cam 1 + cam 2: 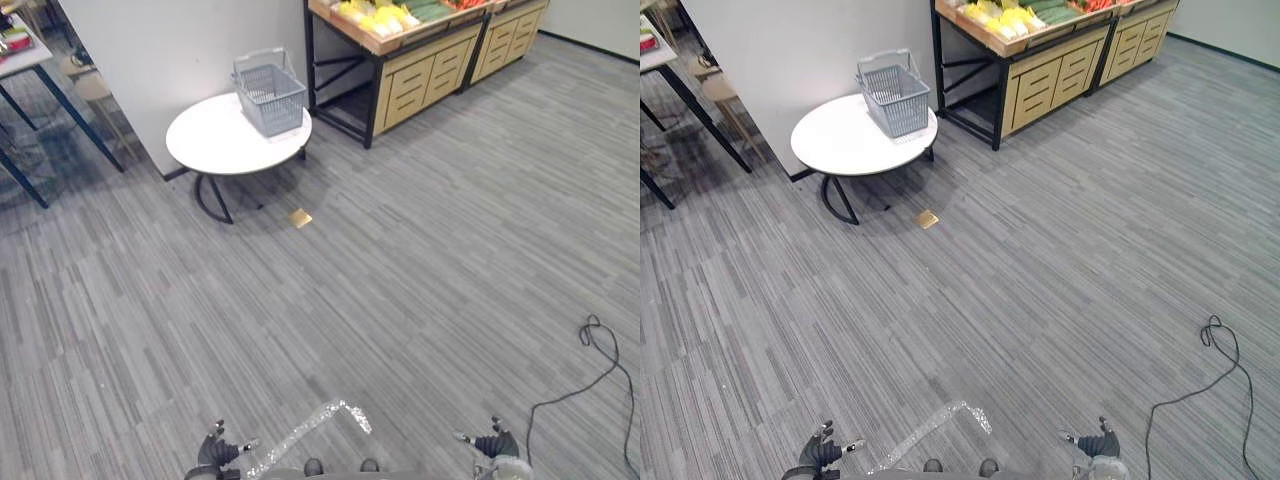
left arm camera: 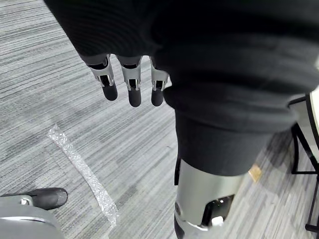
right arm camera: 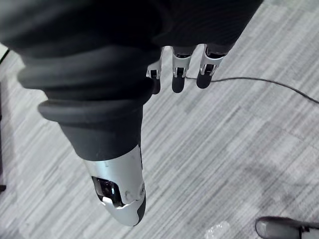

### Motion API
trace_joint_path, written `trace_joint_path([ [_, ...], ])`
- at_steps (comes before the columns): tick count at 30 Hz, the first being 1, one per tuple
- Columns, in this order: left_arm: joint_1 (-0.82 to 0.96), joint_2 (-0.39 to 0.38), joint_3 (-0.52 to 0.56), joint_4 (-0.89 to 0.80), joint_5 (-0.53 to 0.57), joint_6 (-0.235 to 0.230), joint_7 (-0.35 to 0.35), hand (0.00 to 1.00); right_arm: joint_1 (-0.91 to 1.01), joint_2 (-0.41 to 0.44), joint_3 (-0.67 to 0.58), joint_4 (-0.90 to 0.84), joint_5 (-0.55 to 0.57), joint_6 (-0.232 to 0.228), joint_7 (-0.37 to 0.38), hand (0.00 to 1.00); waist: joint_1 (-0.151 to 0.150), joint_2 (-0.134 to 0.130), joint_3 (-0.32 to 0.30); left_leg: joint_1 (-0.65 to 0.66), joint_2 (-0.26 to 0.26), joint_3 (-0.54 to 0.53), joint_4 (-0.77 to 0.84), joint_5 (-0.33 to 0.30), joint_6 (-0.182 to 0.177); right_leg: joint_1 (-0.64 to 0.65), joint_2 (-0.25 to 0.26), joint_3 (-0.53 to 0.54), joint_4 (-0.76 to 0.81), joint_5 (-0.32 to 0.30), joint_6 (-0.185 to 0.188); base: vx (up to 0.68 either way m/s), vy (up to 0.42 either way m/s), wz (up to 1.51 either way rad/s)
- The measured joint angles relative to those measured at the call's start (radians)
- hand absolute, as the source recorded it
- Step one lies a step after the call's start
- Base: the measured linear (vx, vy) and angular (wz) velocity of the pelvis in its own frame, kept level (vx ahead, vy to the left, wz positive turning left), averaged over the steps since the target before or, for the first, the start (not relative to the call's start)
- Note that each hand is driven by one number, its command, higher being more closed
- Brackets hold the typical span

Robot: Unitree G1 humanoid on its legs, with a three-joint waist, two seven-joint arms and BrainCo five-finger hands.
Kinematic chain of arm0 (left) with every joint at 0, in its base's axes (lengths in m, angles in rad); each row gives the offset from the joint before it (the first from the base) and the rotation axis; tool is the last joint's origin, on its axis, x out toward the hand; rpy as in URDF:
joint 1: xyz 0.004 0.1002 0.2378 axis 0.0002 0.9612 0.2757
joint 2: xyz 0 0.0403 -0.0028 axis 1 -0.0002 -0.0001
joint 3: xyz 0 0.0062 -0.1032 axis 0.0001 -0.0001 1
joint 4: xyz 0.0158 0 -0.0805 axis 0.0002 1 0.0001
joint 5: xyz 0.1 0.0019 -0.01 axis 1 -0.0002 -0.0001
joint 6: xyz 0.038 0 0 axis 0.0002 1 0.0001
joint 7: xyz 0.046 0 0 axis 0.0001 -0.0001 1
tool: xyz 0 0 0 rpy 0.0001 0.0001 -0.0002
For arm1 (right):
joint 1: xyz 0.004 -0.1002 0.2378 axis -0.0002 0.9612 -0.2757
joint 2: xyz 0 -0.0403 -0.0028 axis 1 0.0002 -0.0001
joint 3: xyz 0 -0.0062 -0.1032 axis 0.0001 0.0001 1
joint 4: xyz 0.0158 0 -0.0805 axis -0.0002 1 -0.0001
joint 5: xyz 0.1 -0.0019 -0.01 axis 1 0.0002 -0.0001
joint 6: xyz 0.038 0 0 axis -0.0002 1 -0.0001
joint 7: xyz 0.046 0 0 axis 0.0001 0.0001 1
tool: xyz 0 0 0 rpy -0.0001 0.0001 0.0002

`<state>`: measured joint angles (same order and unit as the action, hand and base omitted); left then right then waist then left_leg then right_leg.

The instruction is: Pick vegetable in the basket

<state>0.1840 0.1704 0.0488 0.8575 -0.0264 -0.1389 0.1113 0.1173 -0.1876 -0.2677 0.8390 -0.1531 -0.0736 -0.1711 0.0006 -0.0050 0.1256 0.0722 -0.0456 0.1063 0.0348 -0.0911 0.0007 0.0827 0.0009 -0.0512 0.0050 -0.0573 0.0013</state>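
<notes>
Your left robot hand [image 2: 132, 85] hangs low at the near edge of the head views; in its own wrist view the fingers [image 2: 109, 82] run straight and apart from the thumb, spread over bare carpet [image 1: 420, 290] with nothing in them. Your right robot hand [image 3: 178, 74] hangs low on the other side in the same way, fingers straight and slack, carrying nothing; the dark ribbed covers hide both palms.

The vegetables [image 1: 385, 15] lie on a wooden stand [image 1: 425, 70] at the far end of the room, well apart from both hands; you can make out yellow, green and a little red, but the top edge cuts the pile off and the pieces are too small to name.

The grey basket [image 1: 269, 96] stands upright on the far right side of a round white tabletop [image 1: 212, 142], just left of the stand, its handle raised; you cannot tell from here whether anything is inside.

On the carpet, 1 small tan square [image 1: 301, 217] lies just in front of the tabletop, and 1 strip of crinkled clear film [image 1: 305, 430] lies between your hands.
</notes>
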Motion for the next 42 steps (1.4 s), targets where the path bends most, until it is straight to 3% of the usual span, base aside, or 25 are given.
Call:
trace_joint_path([
  [3,0.001,0.021,-0.003,-0.053,0.002,-0.005,-0.003,0.0,0.0,-0.018,0.043,-0.052,-0.007,-0.015,0.008,0.0,-0.014,0.001,0.001,0.0,-0.002,0.0,0.0,0.0,0.0,0.001,-0.003,0.0,-0.001,0.0,0.0,0.06,0.003,-0.02],
  [9,0.002,0.027,-0.011,-0.134,0.003,-0.023,-0.003,0.0,0.005,-0.018,0.082,-0.095,-0.006,-0.034,0.027,0.0,-0.016,0.003,0.001,0.0,-0.002,0.005,0.004,-0.008,-0.002,0.001,-0.004,0.0,0.0,-0.005,0.007,0.02,-0.001,-0.02],
  [17,0.015,0.021,-0.005,-0.163,-0.001,-0.023,0.005,0.0,-0.004,-0.02,0.081,-0.119,0.0,-0.033,0.019,0.0,-0.014,0.029,0.01,-0.111,0.012,0.024,0.156,-0.113,0.023,-0.056,-0.002,0.007,0.021,-0.021,0.028,-0.02,0.01,-0.05],
  [19,0.028,0.017,0.004,-0.186,-0.002,-0.02,0.012,0.0,-0.013,-0.019,0.081,-0.118,0.007,-0.03,0.017,0.0,-0.009,0.032,0.011,-0.138,0.019,0.038,0.199,-0.149,0.033,-0.098,-0.002,0.025,0.091,-0.061,0.049,-0.01,0.056,-0.21],
  [21,0.053,0.017,0.004,-0.231,-0.008,-0.019,0.024,0.0,-0.012,-0.018,0.08,-0.117,0.009,-0.024,0.012,0.0,-0.005,0.032,0.011,-0.153,0.022,0.053,0.263,-0.207,0.048,-0.178,-0.017,0.016,0.289,-0.146,0.108,0.01,0.087,-0.18],
  [23,0.053,0.019,0.004,-0.233,-0.012,-0.019,0.026,0.0,-0.01,-0.015,0.081,-0.117,0.026,-0.017,0.005,0.0,-0.001,0.035,0.014,-0.139,0.018,0.049,0.268,-0.241,0.058,-0.25,-0.032,-0.02,0.468,-0.158,0.116,0.08,0.1,-0.01],
  [24,0.049,0.027,0.002,-0.246,-0.016,-0.019,0.029,0.0,-0.005,-0.009,0.082,-0.119,0.028,-0.011,-0.001,0.0,-0.013,0.025,0.021,-0.104,0.001,0.028,0.27,-0.258,0.079,-0.341,-0.067,-0.06,0.685,-0.168,0.098,0.21,0.109,0.23],
  [26,0.053,0.03,0.002,-0.249,-0.021,-0.017,0.045,0.0,0.007,-0.007,0.083,-0.12,0.038,-0.005,-0.002,0.0,-0.016,0.025,0.03,-0.059,-0.007,0.017,0.273,-0.272,0.074,-0.399,-0.095,-0.086,0.797,-0.208,0.078,0.32,0.093,0.27],
  [27,0.052,0.032,0.001,-0.249,-0.021,-0.016,0.048,0.0,0.007,-0.007,0.087,-0.121,0.044,-0.003,-0.002,0.0,-0.019,0.021,0.032,-0.031,-0.007,0.002,0.268,-0.282,0.067,-0.428,-0.112,-0.12,0.792,-0.23,0.079,0.34,0.07,0.23],
  [30,0.019,0.035,0.001,-0.248,-0.023,-0.012,0.05,0.0,-0.013,-0.013,0.109,-0.123,0.046,-0.002,-0.002,0.0,-0.027,0.028,0.059,0.03,0.014,-0.029,0.233,-0.287,0.059,-0.496,-0.102,-0.182,0.67,-0.224,0.067,0.41,0.026,0.32],
  [32,-0.006,0.027,0.001,-0.248,-0.025,-0.011,0.057,0.0,-0.024,-0.018,0.11,-0.161,0.046,-0.002,-0.002,0.0,-0.038,0.048,0.092,0.101,0.048,-0.051,0.171,-0.276,0.023,-0.54,-0.047,-0.206,0.445,-0.119,0.052,0.58,-0.023,0.34],
  [34,-0.019,0.028,0.002,-0.248,-0.025,-0.011,0.065,0.0,-0.007,-0.019,0.109,-0.211,0.044,-0.004,-0.002,0.0,-0.051,0.024,0.102,0.18,0.044,-0.082,0.14,-0.286,-0.036,-0.565,-0.02,-0.176,0.228,0.047,0.014,0.69,-0.09,0.47],
  [35,-0.018,0.027,0.002,-0.247,-0.024,-0.011,0.065,0.0,0.0,-0.019,0.109,-0.221,0.043,-0.003,-0.002,0.0,-0.054,0.014,0.099,0.199,0.045,-0.089,0.142,-0.296,-0.052,-0.57,-0.014,-0.159,0.224,0.115,-0.024,0.81,-0.169,0.42],
  [36,-0.019,0.006,0.002,-0.235,-0.023,-0.011,0.065,0.0,-0.008,-0.021,0.11,-0.23,0.042,0.003,-0.001,0.0,-0.067,0.058,0.105,0.204,0.094,-0.107,0.196,-0.29,-0.094,-0.592,0.005,-0.169,0.353,0.166,-0.098,0.93,-0.224,0.31],
  [37,-0.037,-0.007,0.002,-0.232,-0.023,-0.011,0.064,0.0,-0.024,-0.013,0.119,-0.237,0.042,0.004,0.001,0.0,-0.07,0.064,0.11,0.151,0.097,-0.099,0.328,-0.202,-0.166,-0.593,-0.001,-0.176,0.421,0.084,-0.111,0.94,-0.235,0.24],
  [38,-0.039,-0.014,0.002,-0.232,-0.023,-0.011,0.064,0.0,-0.029,-0.013,0.126,-0.239,0.041,0.004,0.002,0.0,-0.07,0.066,0.111,0.125,0.096,-0.1,0.401,-0.143,-0.167,-0.572,-0.001,-0.177,0.426,0.06,-0.113,0.68,-0.178,0.15],
  [39,-0.037,-0.027,0.003,-0.231,-0.023,-0.011,0.064,0.0,-0.029,-0.013,0.137,-0.249,0.041,0.004,0.001,0.0,-0.069,0.065,0.114,0.078,0.098,-0.095,0.54,-0.024,-0.17,-0.512,0.0,-0.175,0.404,0.024,-0.109,0.71,-0.175,0.18],
  [40,-0.032,-0.041,0.002,-0.23,-0.022,-0.013,0.062,0.0,-0.03,-0.014,0.156,-0.262,0.042,0.003,0.001,0.0,-0.069,0.072,0.121,0.002,0.139,-0.073,0.765,0.058,-0.17,-0.403,0.015,-0.175,0.343,-0.001,-0.107,0.78,-0.188,0.19],
  [41,-0.032,-0.044,0.002,-0.231,-0.022,-0.014,0.061,0.0,-0.033,-0.006,0.171,-0.272,0.043,-0.003,-0.001,0.0,-0.061,0.072,0.127,-0.091,0.204,-0.005,0.986,0.011,-0.093,-0.299,0.036,-0.169,0.279,-0.008,-0.114,0.73,-0.171,0.12],
  [42,-0.032,-0.045,0.001,-0.232,-0.022,-0.014,0.061,0.0,-0.034,0.0,0.171,-0.277,0.044,-0.01,-0.001,0.0,-0.048,0.069,0.129,-0.133,0.228,0.026,1.063,-0.014,-0.055,-0.252,0.043,-0.163,0.247,-0.009,-0.114,0.53,-0.091,-0.16],
])
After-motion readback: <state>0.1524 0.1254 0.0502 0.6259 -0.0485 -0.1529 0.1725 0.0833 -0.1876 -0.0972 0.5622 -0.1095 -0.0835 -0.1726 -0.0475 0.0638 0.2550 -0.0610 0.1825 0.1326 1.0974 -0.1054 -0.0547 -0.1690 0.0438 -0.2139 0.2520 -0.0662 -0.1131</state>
